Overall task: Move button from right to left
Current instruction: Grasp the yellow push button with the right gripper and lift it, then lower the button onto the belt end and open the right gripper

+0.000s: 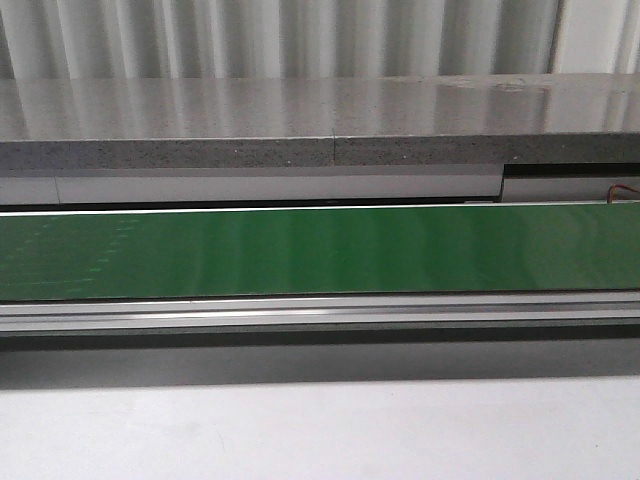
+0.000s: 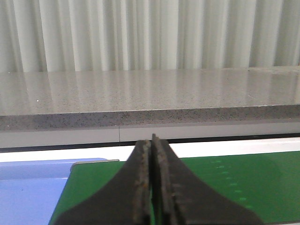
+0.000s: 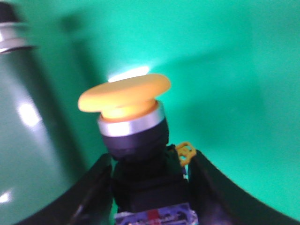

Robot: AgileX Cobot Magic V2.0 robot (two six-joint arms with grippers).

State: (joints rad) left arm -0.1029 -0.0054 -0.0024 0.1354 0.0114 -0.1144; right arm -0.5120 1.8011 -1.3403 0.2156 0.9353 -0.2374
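Observation:
In the right wrist view the button (image 3: 124, 101) has a round yellow cap, a silver ring, a black collar and a blue-and-clear block at its rear. My right gripper (image 3: 149, 161) is shut on its black body, over the green belt (image 3: 225, 70). In the left wrist view my left gripper (image 2: 151, 143) is shut and empty, above the green belt's (image 2: 262, 183) end. Neither gripper nor the button shows in the front view, which shows only the bare green belt (image 1: 320, 250).
A grey speckled counter (image 1: 300, 120) runs behind the belt, with a curtain behind it. A blue surface (image 2: 28, 192) lies beside the belt's end in the left wrist view. A dark green rounded part with a metal ring (image 3: 23, 117) stands beside the button. A metal rail (image 1: 320, 310) edges the belt's front.

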